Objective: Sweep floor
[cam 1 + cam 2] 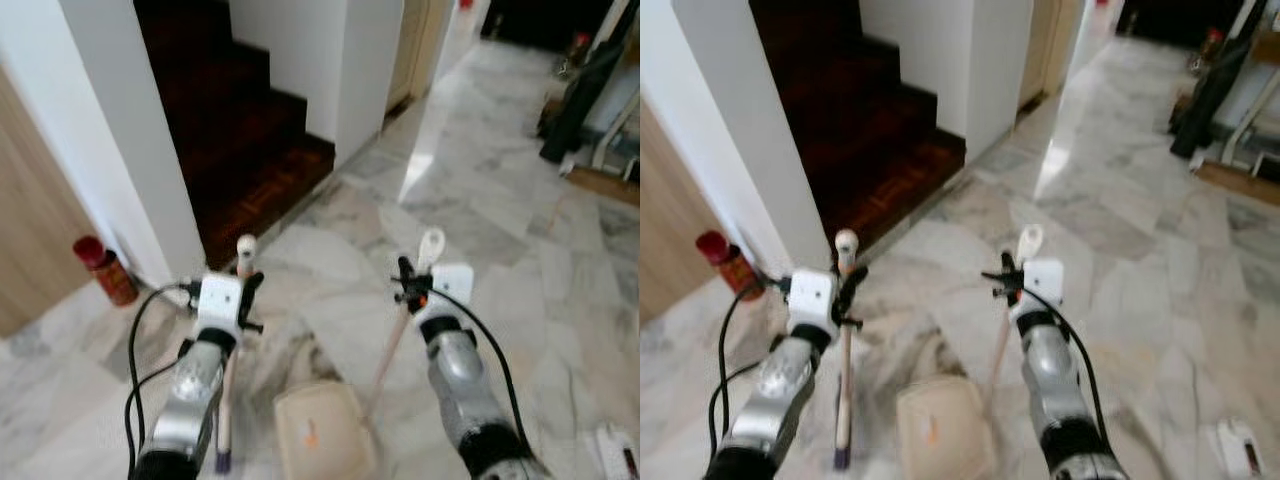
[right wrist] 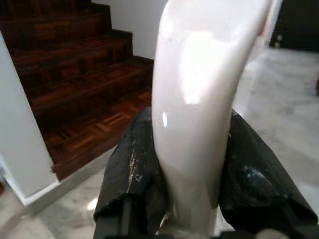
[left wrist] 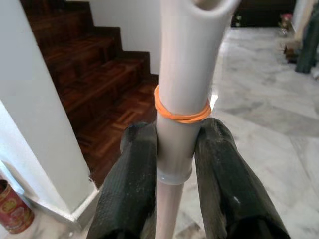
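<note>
My left gripper (image 1: pixel 250 287) is shut on a white broom handle (image 1: pixel 230 385) that stands nearly upright, its tip (image 1: pixel 246 246) just above the fingers. In the left wrist view both black fingers (image 3: pixel 133 169) clamp the handle (image 3: pixel 182 64) right under an orange rubber band (image 3: pixel 182 114). My right gripper (image 1: pixel 405 277) is shut on the pale handle (image 1: pixel 392 345) of a beige dustpan (image 1: pixel 318 430), which rests on the marble floor between my arms. In the right wrist view that glossy white handle (image 2: pixel 199 89) sits squeezed between the two fingers (image 2: pixel 127 174).
Dark wooden stairs (image 1: pixel 240 130) rise ahead on the left between white walls (image 1: pixel 125 150). A red can (image 1: pixel 105 270) stands by the wall's base. Marble floor (image 1: pixel 480 230) runs ahead and right toward dark objects (image 1: pixel 580 100). A small white object (image 1: pixel 615 450) lies at the lower right.
</note>
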Robot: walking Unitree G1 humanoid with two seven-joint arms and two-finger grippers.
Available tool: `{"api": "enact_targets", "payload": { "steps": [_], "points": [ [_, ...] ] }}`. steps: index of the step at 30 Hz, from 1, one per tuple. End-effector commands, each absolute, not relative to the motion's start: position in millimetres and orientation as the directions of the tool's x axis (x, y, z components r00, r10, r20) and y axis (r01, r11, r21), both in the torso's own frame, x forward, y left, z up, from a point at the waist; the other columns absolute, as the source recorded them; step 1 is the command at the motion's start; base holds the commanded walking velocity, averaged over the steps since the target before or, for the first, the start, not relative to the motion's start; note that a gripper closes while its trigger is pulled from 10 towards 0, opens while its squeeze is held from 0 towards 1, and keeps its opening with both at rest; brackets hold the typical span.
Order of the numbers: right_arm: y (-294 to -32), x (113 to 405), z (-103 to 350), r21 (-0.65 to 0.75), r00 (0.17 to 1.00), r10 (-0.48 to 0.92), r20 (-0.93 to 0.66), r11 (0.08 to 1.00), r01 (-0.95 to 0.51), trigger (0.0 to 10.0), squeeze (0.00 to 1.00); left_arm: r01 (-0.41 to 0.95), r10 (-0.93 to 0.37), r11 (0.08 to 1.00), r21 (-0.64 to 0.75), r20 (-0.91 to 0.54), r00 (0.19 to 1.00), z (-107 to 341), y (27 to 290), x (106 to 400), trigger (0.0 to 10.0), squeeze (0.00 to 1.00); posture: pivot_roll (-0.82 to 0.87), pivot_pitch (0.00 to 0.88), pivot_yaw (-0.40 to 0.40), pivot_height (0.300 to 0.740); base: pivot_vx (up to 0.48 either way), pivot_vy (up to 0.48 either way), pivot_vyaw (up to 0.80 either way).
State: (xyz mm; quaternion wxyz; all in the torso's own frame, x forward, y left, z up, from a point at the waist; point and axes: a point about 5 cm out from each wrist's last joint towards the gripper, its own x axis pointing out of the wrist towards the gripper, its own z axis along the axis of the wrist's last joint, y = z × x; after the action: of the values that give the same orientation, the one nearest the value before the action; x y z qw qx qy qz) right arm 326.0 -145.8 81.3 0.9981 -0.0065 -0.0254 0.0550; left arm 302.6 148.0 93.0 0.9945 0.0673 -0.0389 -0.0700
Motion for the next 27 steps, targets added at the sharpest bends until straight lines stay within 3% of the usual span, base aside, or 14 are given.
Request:
{"api": "enact_targets", "payload": {
  "steps": [1,27],
  "points": [
    [-134.5,330.2,93.1,0.001,0.986,0.135,0.103,0.991,-0.136,10.0,0.00,0.125,-0.140,0.983,0.137,0.110,0.984,101.4,149.4,304.2,10.0,0.00,0.12,0.000,-0.048,0.740,0.334,0.000,0.00],
    [-130.7,329.8,92.8,-0.029,0.982,0.162,0.099,0.987,-0.159,10.0,0.00,0.122,-0.138,0.983,0.138,0.112,0.984,102.1,150.9,304.1,10.0,0.00,0.12,0.000,-0.047,0.740,0.331,0.000,0.00]
  ]
}}
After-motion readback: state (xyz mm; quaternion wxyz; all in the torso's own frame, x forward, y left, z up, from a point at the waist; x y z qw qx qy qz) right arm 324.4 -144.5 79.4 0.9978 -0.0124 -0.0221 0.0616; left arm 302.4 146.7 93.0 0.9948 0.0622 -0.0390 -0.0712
